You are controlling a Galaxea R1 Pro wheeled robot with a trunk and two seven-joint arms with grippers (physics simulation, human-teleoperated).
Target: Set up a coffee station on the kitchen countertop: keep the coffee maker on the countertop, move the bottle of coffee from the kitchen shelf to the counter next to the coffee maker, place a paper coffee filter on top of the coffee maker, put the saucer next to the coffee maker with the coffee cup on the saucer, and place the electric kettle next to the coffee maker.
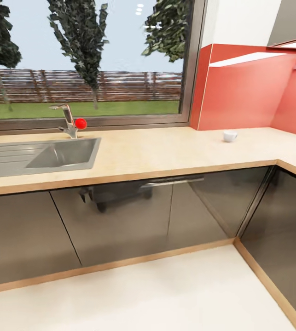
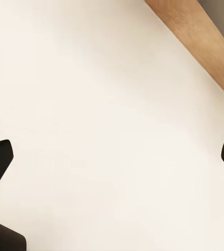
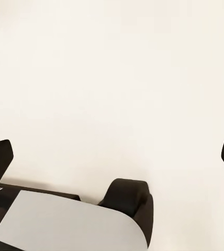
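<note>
Stretching across the middle of the head view, the table carries a steel sink with its tap at the left and, well apart at the right near the red backsplash, the coffee cup standing alone on bare wood with no saucer under it. Judging from this, the station is barely begun: coffee maker, bottle, filter, saucer and kettle all remain to be gathered here. The left end effector and the right end effector both hang released, fingers spread wide, grasping nothing above the pale floor.
</note>
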